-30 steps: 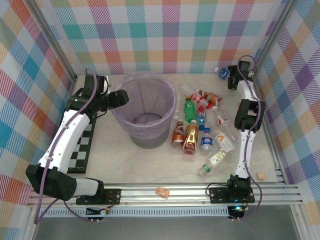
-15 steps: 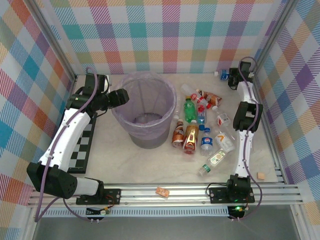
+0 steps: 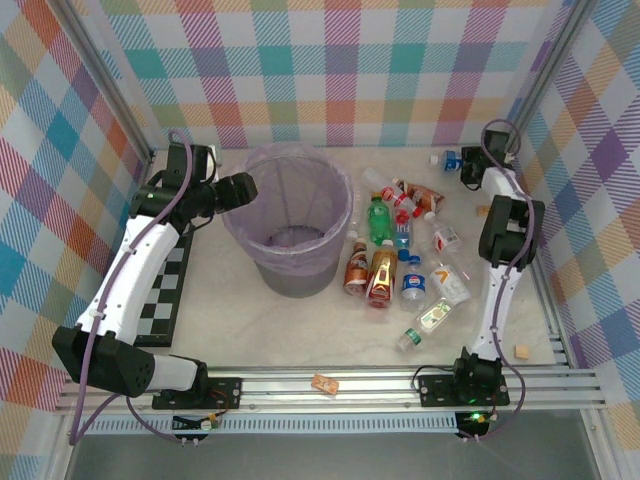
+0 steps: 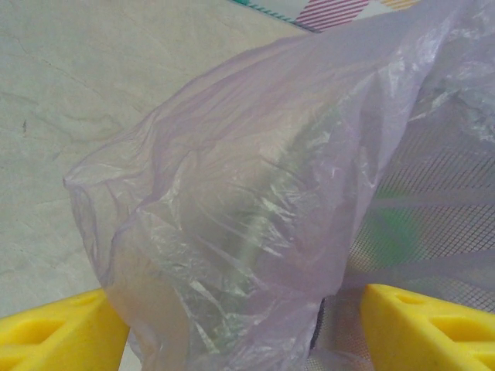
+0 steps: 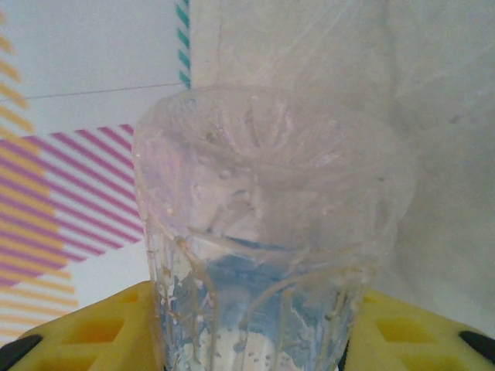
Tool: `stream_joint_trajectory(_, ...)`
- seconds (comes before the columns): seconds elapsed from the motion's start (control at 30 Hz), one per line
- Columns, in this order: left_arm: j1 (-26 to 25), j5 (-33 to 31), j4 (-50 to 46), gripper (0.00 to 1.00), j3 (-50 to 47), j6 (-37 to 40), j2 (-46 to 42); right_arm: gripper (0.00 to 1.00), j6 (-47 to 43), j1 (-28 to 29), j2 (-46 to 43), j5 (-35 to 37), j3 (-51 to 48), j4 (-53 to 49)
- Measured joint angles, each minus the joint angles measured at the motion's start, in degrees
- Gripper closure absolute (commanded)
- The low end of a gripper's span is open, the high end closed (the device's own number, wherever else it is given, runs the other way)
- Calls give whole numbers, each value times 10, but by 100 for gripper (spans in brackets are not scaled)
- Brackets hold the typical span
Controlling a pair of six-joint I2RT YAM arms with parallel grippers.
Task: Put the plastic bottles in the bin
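Crowding left claw (image 4: 246, 332): bin bag (image 4: 255, 193) (lilac)

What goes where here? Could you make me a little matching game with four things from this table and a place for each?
Things:
1. round grey bin lined with a lilac plastic bag
2. clear plastic bottle with a blue label
3. green plastic bottle with a green cap
4. black-and-white checkered board

Places:
A. gripped by the right pincer
B. under the left arm
C. in the heap of bottles right of the bin
D. mid-table, between the two arms

Pairs: 1-D, 2-A, 3-C, 4-B.
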Motion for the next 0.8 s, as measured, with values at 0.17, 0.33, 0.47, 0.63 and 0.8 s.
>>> stream_joint_trajectory(0.17,0,5,0,23,3,0,0,62,-18,-2,-124,-20,-120,42)
stream_joint_trajectory(0.33,0,18,0,22,3,2,0,63,-54,1,-232,-53,-178,45)
stream_joint_trajectory(0.47,0,24,-11,22,10,10,0,63,-104,23,-316,-74,-197,21)
stream_joint_trajectory(0.63,0,23,-54,22,54,43,0,64,-184,97,-406,-94,-181,-59)
stream_joint_trajectory(0.8,0,19,-92,23,88,83,0,65,-268,208,-459,-98,-132,-147)
